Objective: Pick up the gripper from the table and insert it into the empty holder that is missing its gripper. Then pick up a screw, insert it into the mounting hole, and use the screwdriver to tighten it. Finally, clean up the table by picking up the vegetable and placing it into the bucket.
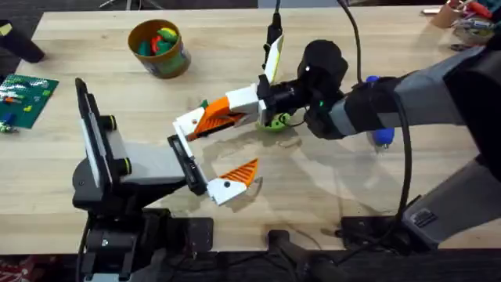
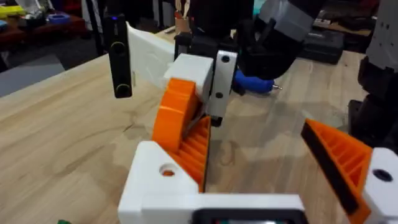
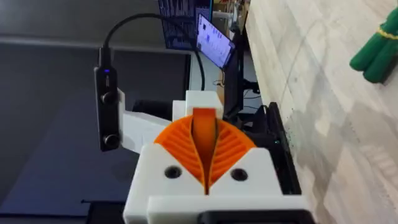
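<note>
Right gripper (image 1: 250,106) shut on nothing, just beside the holder (image 1: 188,124).

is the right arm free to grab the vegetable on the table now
Probably yes: the right gripper is shut on nothing, held at the holder. The vegetable lies close beside it, uncovered.

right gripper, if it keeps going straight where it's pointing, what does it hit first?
Probably the holder. The right gripper points left across the table, holding nothing, and its tip already sits at that white bracket. Whether they touch is unclear.
</note>
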Tool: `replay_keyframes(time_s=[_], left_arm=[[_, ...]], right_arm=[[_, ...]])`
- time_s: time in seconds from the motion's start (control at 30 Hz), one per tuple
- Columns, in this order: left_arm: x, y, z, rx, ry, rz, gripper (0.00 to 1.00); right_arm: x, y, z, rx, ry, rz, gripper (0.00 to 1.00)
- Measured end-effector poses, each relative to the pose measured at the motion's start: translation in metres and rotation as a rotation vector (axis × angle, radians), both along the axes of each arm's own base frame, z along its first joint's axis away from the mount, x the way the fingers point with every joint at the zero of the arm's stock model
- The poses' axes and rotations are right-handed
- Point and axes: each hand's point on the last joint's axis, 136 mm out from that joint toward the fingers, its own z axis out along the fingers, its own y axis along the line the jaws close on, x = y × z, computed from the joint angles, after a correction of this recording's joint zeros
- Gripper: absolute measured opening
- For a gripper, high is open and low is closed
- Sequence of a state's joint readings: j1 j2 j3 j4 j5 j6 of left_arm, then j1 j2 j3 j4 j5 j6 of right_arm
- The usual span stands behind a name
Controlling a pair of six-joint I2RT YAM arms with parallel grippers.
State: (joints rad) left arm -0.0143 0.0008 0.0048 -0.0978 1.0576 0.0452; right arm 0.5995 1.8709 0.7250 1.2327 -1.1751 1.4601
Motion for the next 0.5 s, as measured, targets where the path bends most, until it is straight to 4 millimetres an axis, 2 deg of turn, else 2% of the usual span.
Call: replay_keyframes(time_s=[0.43,0.5], left_arm=[[0.0000,0.0000,0.0000,0.000,0.000,0.000,0.986],[0.0001,0.0000,0.0000,0.000,0.000,0.000,0.986]], right_arm=[[0.0000,0.0000,0.0000,0.001,-0.003,0.000,0.018],[0.0000,0.0000,0.0000,0.001,-0.003,0.000,0.069]])
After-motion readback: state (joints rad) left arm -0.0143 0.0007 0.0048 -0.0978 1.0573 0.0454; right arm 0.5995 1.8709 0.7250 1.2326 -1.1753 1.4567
